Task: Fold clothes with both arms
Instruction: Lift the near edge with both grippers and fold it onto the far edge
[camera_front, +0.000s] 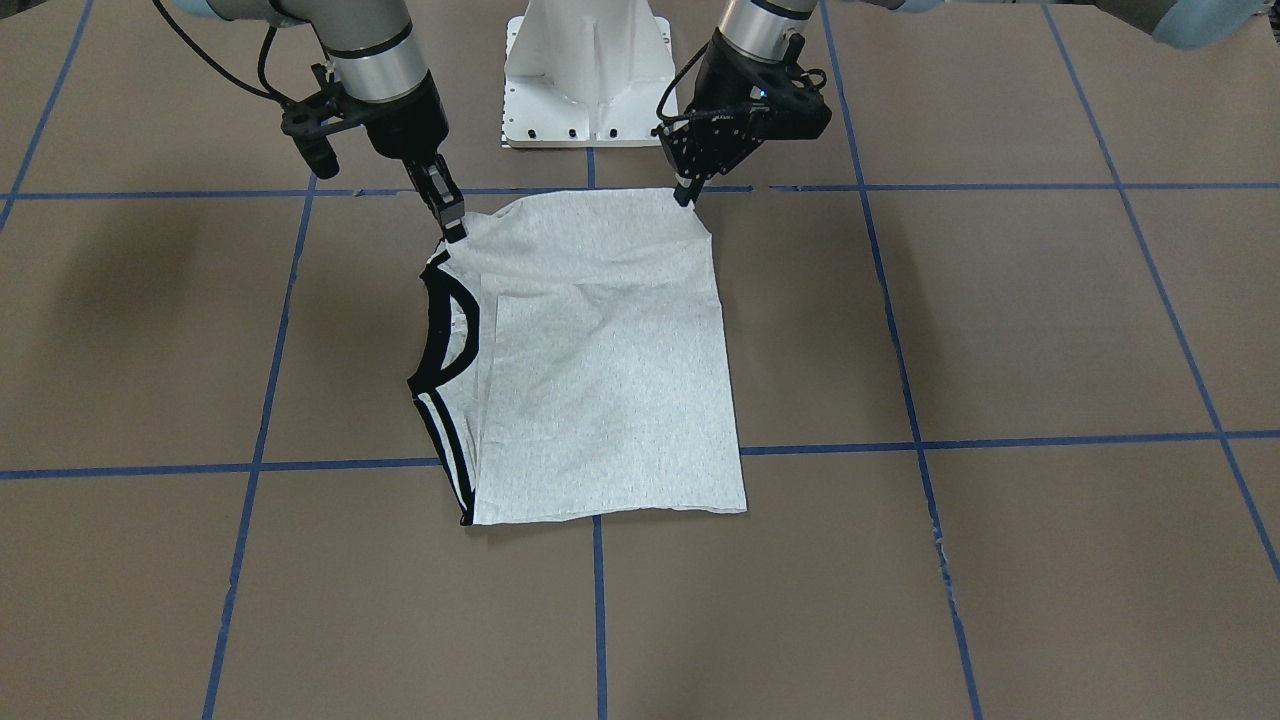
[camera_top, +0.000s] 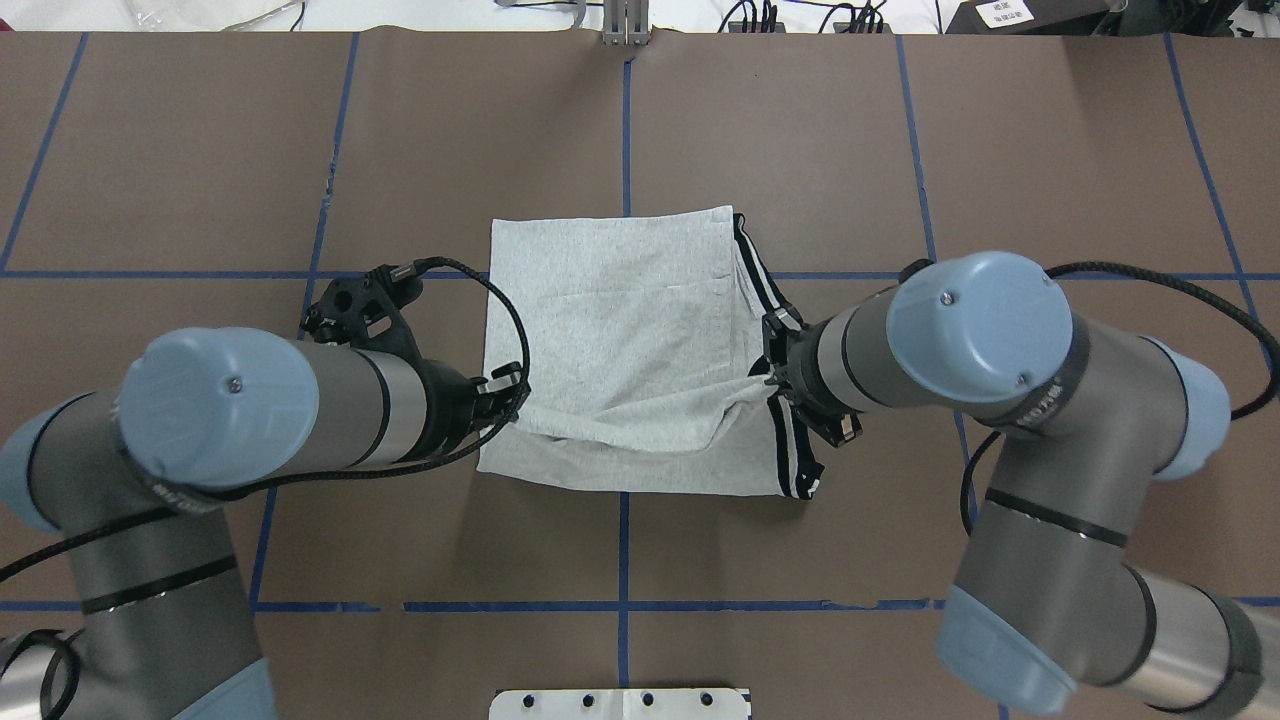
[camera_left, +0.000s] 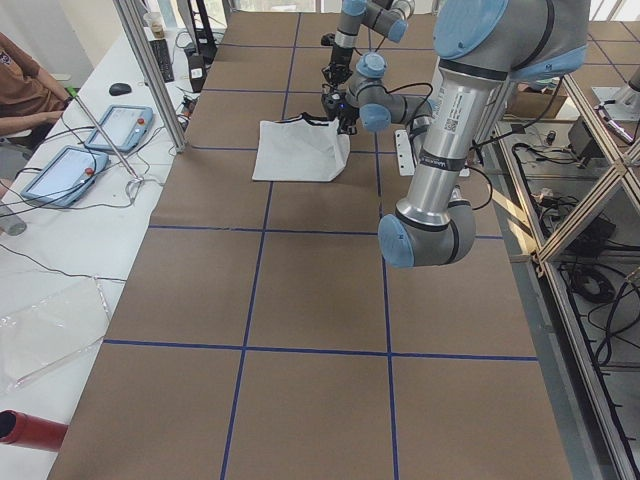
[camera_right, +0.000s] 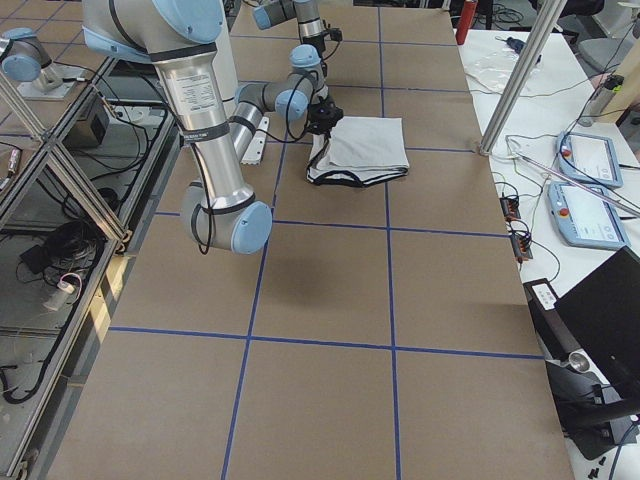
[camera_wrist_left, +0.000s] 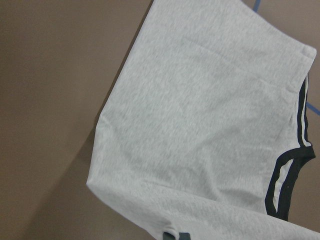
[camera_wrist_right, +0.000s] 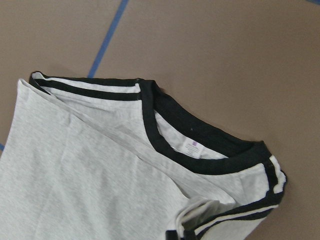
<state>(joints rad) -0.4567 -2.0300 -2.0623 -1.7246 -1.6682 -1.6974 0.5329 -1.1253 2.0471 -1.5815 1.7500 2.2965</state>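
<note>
Slippage is your main risk: left black two-finger gripper (camera_front: 686, 192) and right black two-finger gripper (camera_front: 453, 226) are each clamped on a robot-side corner of the soft heather-grey knit T-shirt (camera_front: 600, 370), half-folded mid-way across the brown blue-taped table (camera_front: 1000, 320). Thin stacked layers (limp jersey, ribbed black collar (camera_wrist_right: 151, 117)) can slide out; uneven pull skews the rectangle.

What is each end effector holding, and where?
Light grey black-collared T-shirt, robot-side edge: left end effector at the plain corner, right end effector at the collar-end corner.
</note>
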